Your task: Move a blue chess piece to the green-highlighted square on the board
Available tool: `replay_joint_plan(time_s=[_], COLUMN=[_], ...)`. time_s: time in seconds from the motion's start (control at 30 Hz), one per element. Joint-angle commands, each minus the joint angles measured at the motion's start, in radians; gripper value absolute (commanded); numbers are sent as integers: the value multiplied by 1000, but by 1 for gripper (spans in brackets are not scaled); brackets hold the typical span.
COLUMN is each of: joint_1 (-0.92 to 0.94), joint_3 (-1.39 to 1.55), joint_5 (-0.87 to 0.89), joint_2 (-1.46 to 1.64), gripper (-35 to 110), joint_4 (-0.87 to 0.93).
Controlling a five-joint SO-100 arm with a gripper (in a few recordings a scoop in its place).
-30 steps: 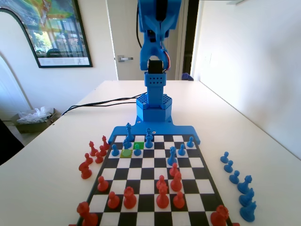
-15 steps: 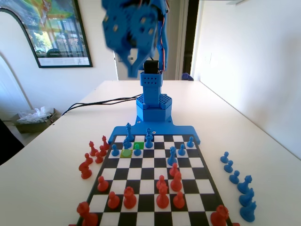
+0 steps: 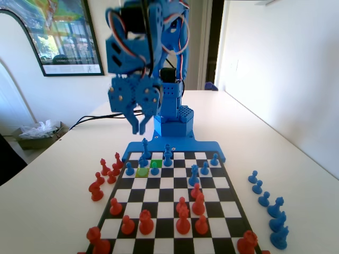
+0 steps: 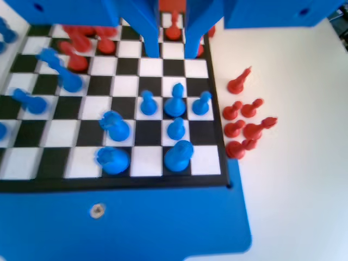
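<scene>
- Slim blue plastic piece with flared base: stands in the fixed view on the board's far left part, on the olive-yellow tinted square (image 3: 142, 172), left of and just nearer than the vivid green-highlighted square (image 3: 157, 156). Which piece is meant is a judgement; this one is on the tinted square.
- Green square looks bare; a small blue pawn stands just left of it, another blue piece (image 3: 168, 157) just right.
- Two-finger blue claw (image 3: 139, 125): hangs above the tabletop's far end, left of the arm base, well clear of all pieces. Jaws parted, nothing between them; same in the wrist view (image 4: 173, 51).
- Step, judged: approach, no grasp yet.
- Next move calls for lowering the claw over the slim blue piece on the olive-yellow square, jaws straddling it, without knocking neighbours.
- Room: tight. The blue pieces crowd near the flat black-and-white chequered chessboard (image 3: 226, 196) far edge and blue frame; captured red pawns (image 4: 244, 128) lie off the board on bare tabletop.
</scene>
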Motion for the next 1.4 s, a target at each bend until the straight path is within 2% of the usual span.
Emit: replay_joint_plan(time_s=[0.0,0.33,0.83,1.37], joint_1=[17,35,63,2], joint_3=[49,41,-74,-112], joint_5=[-31,-18,-41,-35], joint_2=[8,-66,-196,-276], gripper=[8,8,8,8], joint_4=[-55,-124,-130,-94])
